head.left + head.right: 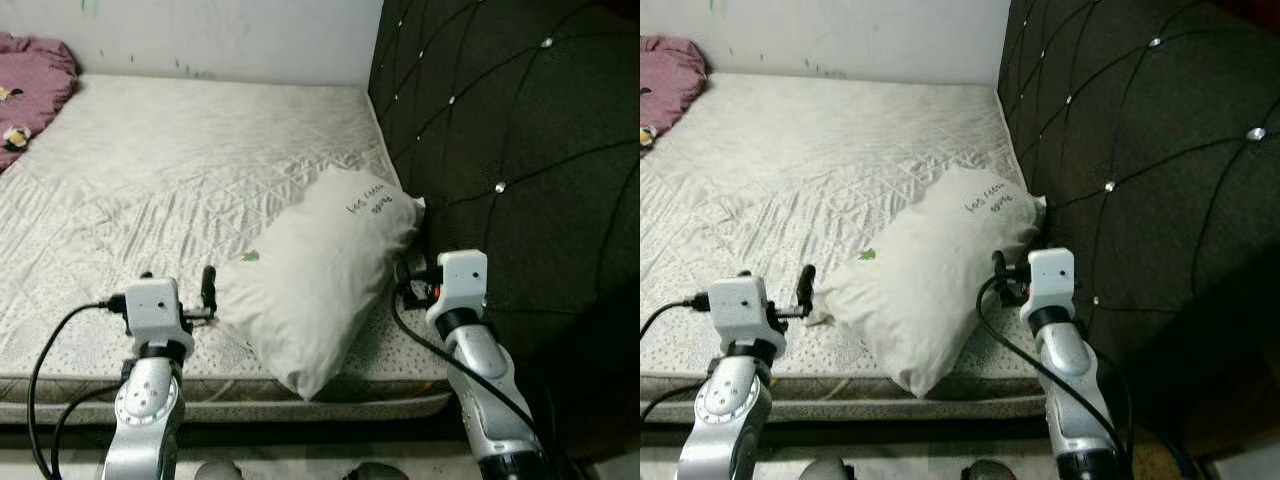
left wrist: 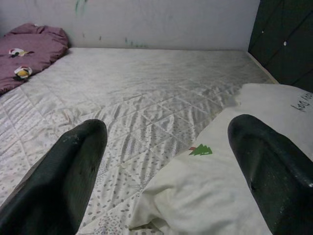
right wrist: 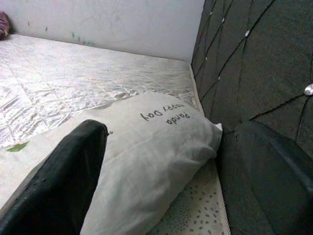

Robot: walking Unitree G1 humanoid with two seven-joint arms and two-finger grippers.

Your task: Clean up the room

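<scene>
A white pillow (image 1: 320,280) lies askew near the mattress (image 1: 150,190) front edge, one corner touching the dark tufted headboard (image 1: 510,130). The left gripper (image 1: 185,298) and right gripper (image 1: 1002,272) flank it, both spread open and empty, apparently poised to lift it. A crumpled maroon blanket (image 1: 30,80) sits at the far corner.

Bare quilted mattress (image 1: 180,180) between pale wall (image 1: 220,35) and dark tufted headboard (image 1: 510,130).
</scene>
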